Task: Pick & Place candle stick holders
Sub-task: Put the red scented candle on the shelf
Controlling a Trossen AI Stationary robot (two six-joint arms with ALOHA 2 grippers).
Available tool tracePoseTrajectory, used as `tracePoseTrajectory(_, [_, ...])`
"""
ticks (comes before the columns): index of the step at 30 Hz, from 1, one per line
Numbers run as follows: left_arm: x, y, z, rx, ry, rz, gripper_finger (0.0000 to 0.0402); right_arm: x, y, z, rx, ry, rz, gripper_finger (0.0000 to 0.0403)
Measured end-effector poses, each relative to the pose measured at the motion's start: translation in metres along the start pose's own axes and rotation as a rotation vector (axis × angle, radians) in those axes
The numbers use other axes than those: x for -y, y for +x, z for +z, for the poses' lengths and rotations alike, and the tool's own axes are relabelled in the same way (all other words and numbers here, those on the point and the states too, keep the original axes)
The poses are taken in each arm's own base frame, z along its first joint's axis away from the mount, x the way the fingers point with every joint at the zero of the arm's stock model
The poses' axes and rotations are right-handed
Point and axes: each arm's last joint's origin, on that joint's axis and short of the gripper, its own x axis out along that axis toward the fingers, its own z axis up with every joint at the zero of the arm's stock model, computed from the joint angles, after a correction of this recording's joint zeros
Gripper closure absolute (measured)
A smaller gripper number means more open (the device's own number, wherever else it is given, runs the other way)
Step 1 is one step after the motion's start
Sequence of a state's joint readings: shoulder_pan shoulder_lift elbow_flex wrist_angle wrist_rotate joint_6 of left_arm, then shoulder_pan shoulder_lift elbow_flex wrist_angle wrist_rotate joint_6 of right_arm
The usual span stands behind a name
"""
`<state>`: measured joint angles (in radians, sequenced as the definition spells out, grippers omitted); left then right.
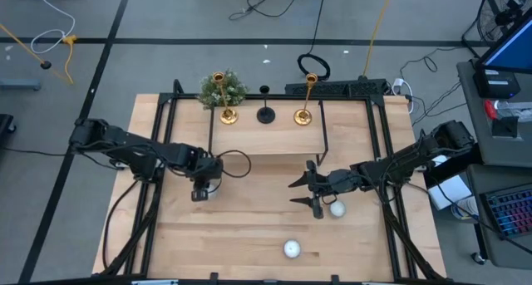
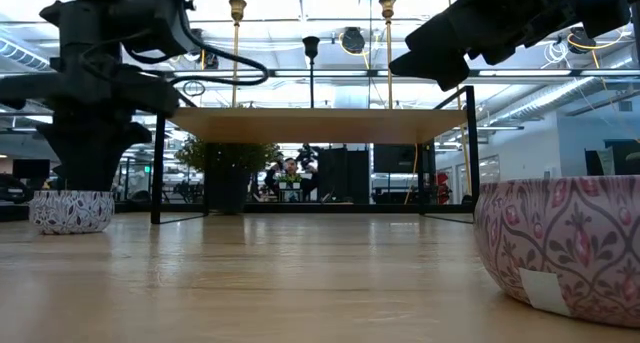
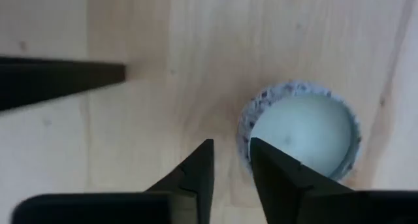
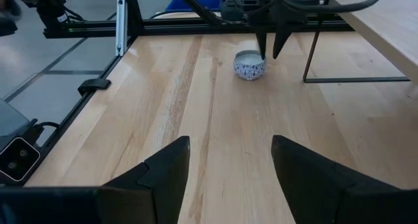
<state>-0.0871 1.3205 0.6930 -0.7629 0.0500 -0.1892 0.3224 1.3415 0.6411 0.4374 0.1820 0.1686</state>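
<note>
Candlesticks [image 1: 265, 113] stand on the shelf [image 1: 266, 135] beside a plant [image 1: 223, 89]; below it, left fingers [image 3: 232, 175] straddle a bowl's [image 3: 304, 129] rim, right fingers [image 4: 228, 168] spread.

Bushy green plant [image 1: 223, 89] behind raised wooden shelf [image 1: 266, 132], three small patterned bowls [image 1: 292, 249] on table [image 1: 249, 227]

A light wooden table [image 1: 249, 235] stands on a grey floor [image 1: 166, 61] strewn with cables [image 1: 50, 40]; bright ceiling lights [image 2: 300, 23] glow beyond
</note>
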Motion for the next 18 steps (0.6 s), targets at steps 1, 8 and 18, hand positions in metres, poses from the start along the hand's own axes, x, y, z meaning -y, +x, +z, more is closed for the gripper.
tracePoseTrajectory(1, [-0.0007, 0.0, 0.0005, 0.004, 0.01, 0.004, 0.0313, 0.0, 0.0, 0.0, 0.0, 0.001, 0.0, 0.019])
tracePoseTrajectory(8, [-0.006, -0.0003, 0.0016, 0.008, 0.047, 0.01, 0.0394, 0.0, 0.0, 0.0001, 0.0, 0.002, 0.0, 0.019])
tracePoseTrajectory(18, [-0.0034, -0.0011, 0.0029, 0.011, -0.021, -0.052, 0.0394, 0.0001, 0.0, 0.0, 0.0, 0.002, 0.0, 0.019])
